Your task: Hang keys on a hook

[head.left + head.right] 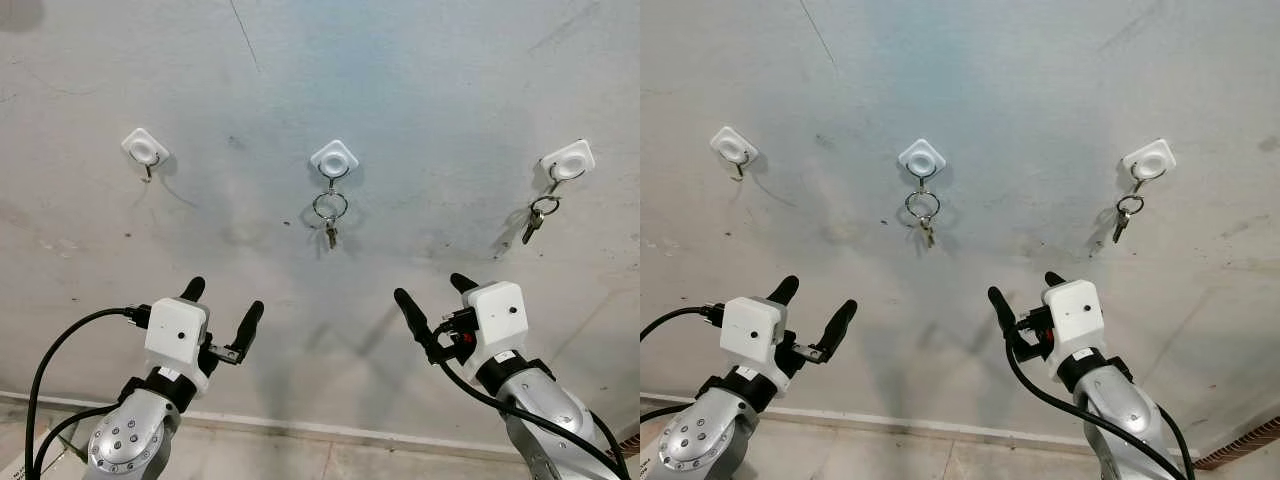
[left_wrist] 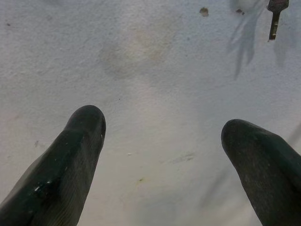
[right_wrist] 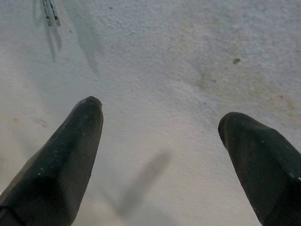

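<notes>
Three white hooks are fixed on a grey wall. The left hook (image 1: pixel 144 148) carries nothing. A key ring with keys (image 1: pixel 330 210) hangs from the middle hook (image 1: pixel 334 158), and another set of keys (image 1: pixel 539 214) hangs from the right hook (image 1: pixel 568 161). My left gripper (image 1: pixel 222 302) is open below and between the left and middle hooks, with nothing between its fingers. My right gripper (image 1: pixel 433 292) is open too, below and between the middle and right hooks. A key tip (image 2: pixel 275 13) appears at the edge of the left wrist view.
The wall meets the floor at a pale skirting line (image 1: pixel 300 428) low in the eye views. Black cables (image 1: pixel 60 345) loop from both wrists. A strip of brick-coloured edge (image 1: pixel 1250 440) shows at the lower right.
</notes>
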Available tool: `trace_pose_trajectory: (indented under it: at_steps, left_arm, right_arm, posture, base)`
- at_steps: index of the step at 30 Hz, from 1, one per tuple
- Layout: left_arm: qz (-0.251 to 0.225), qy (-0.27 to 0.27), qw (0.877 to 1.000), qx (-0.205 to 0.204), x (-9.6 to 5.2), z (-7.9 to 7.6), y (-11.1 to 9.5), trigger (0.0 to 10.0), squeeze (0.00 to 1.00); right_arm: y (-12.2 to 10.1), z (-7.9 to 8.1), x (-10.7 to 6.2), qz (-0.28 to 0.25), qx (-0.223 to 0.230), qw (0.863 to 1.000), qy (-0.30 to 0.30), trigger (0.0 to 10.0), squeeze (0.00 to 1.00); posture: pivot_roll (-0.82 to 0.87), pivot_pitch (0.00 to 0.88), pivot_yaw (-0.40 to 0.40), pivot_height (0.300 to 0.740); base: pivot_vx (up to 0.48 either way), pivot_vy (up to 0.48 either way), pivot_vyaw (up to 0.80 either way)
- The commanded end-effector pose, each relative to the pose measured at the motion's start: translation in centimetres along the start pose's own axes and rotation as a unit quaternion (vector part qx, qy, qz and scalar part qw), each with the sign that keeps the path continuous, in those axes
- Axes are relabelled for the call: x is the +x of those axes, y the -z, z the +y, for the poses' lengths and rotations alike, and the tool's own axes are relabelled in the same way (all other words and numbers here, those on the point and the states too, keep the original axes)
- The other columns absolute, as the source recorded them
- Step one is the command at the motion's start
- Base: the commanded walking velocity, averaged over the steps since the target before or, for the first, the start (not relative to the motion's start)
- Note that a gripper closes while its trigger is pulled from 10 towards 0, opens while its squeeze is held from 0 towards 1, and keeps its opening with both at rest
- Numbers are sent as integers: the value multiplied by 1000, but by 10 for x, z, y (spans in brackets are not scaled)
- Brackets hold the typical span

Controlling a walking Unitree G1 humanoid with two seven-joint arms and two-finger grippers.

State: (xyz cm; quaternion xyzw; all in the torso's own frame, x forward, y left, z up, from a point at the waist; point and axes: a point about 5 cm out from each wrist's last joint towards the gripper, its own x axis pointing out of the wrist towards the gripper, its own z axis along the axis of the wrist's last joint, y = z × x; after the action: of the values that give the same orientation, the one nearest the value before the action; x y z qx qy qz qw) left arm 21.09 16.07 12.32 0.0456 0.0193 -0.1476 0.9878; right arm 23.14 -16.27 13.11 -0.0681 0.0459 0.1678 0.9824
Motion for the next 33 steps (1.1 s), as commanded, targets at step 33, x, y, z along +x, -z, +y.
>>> trace_pose_trajectory:
  at_steps: [33]
  left_arm:
    - [9,8,1000,11,2,5,-2,10000,0]
  right_arm:
    - [-1,10,11,-3,6,1000,-22,10000,0]
  posture:
    - [24,0,63,740]
  base:
    - [0,291,0]
